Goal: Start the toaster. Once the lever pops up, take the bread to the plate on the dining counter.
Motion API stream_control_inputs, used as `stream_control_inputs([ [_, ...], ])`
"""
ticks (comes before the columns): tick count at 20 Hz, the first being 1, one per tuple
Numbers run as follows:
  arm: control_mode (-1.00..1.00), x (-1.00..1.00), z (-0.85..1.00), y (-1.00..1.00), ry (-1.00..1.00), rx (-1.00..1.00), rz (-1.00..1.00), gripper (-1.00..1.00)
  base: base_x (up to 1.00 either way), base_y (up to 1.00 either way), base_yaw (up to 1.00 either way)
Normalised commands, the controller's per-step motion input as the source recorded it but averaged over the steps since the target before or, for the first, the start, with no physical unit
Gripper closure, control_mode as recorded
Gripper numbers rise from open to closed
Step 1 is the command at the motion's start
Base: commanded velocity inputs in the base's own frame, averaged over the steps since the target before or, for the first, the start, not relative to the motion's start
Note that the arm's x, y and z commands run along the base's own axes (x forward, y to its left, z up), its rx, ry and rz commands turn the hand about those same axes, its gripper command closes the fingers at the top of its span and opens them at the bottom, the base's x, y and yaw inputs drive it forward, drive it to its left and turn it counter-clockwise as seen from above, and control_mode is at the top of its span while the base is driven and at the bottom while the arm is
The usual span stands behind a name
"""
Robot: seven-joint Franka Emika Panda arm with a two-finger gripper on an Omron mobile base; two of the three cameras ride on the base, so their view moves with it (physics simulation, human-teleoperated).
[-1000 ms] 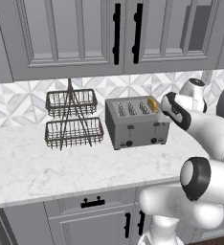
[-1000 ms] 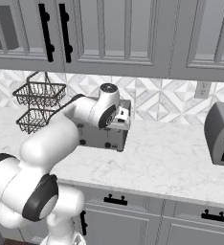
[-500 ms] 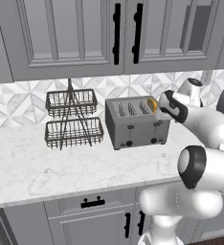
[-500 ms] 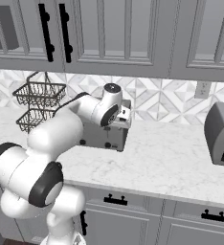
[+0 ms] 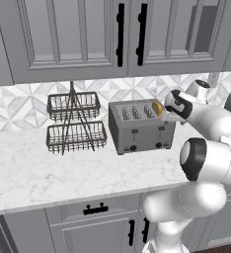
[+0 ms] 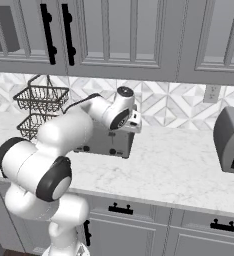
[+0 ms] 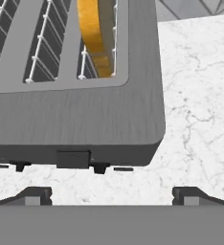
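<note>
**Risk check: my end effector above the toaster front, lever not yet pressed**

My end effector (image 7: 112, 194) hangs over the front right corner of the toaster (image 5: 141, 127), fully open, its 2 fingertips spread wide, holding nothing and touching nothing. In my judgement the main hazard is a missed lever: the dark lever (image 7: 73, 158) on the toaster's front face is small and sits left of the midpoint between my fingertips, so a straight descent could land a tip on the tabletop (image 7: 200, 95) or scrape the housing instead of pushing the lever down. A second hazard is pushing the toaster backward or tilting it if I press off-centre. The bread (image 7: 95, 36) stands upright in the slot nearest that corner, its crust rising above the top; a careless pass across the slots could knock it.
</note>
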Motion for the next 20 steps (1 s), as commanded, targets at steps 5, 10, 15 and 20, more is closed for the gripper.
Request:
stream_control_inputs([
  [5, -1.00, 0.10, -0.13, 0.00, -0.04, 0.00, -0.02, -1.00, 0.00, 0.00, 0.00],
  [10, -1.00, 0.07, -0.18, 0.00, -0.12, 0.00, -0.01, -1.00, 0.00, 0.00, 0.00],
  [15, -1.00, -0.04, -0.21, 0.00, -0.21, -0.01, 0.00, -1.00, 0.00, 0.00, 0.00],
  [20, -1.00, -0.01, -0.07, 0.12, -0.10, -0.01, 0.00, -1.00, 0.00, 0.00, 0.00],
])
